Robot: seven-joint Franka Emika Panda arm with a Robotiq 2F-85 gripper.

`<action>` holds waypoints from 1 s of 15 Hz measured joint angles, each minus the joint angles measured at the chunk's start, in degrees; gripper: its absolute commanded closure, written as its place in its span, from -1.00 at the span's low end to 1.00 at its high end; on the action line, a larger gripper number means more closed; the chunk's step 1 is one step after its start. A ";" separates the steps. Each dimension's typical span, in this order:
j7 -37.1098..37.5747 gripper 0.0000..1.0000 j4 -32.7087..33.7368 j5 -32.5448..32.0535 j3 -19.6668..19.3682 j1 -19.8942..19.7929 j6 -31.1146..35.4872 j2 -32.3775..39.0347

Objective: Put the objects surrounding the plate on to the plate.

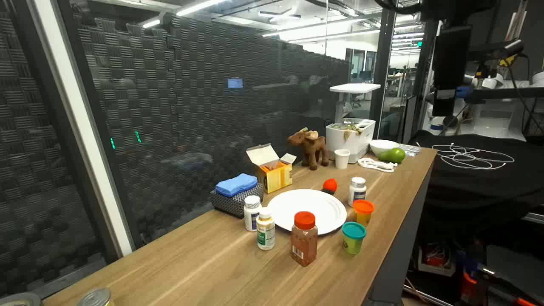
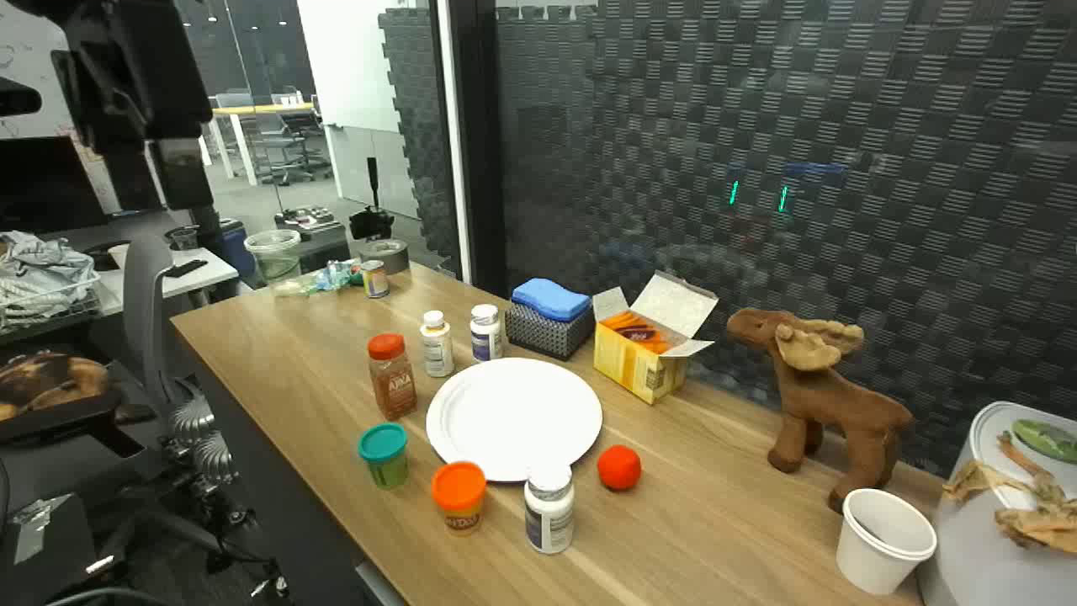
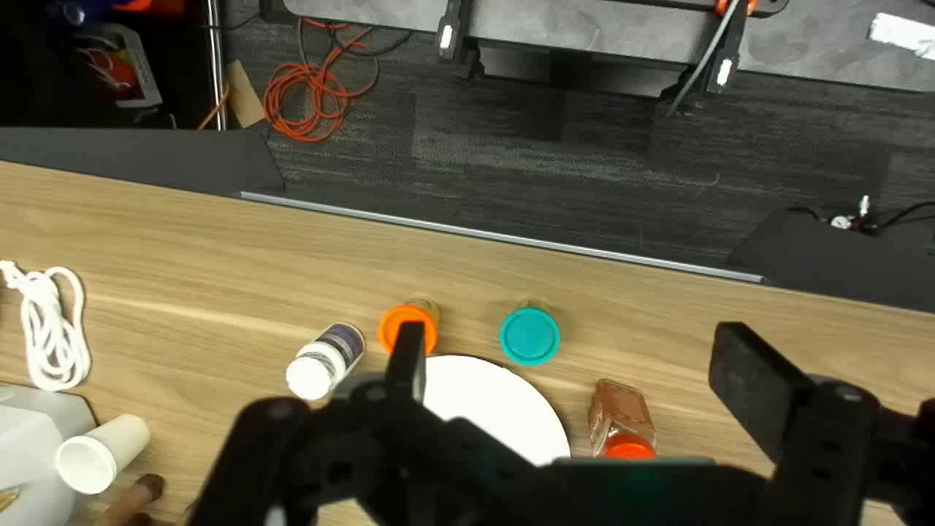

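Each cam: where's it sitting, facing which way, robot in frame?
Wrist: overhead, facing down at counter and green cup; open end effector across lower half.
Exterior view: near the can, looking toward the moose toy; end effector upper right.
Exterior view: near the white cup, looking toward the can; end effector upper left.
Shared: both exterior views catch the plate and red ball, from roughly opposite ends.
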 measured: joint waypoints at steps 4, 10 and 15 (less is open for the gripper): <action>0.00 -1.00 0.82 0.00 -0.01 0.00 0.01 -0.30; 0.00 -1.00 0.76 0.00 -0.04 0.02 -0.03 -0.28; -0.48 -1.00 5.71 -0.30 -0.65 0.03 -0.33 3.34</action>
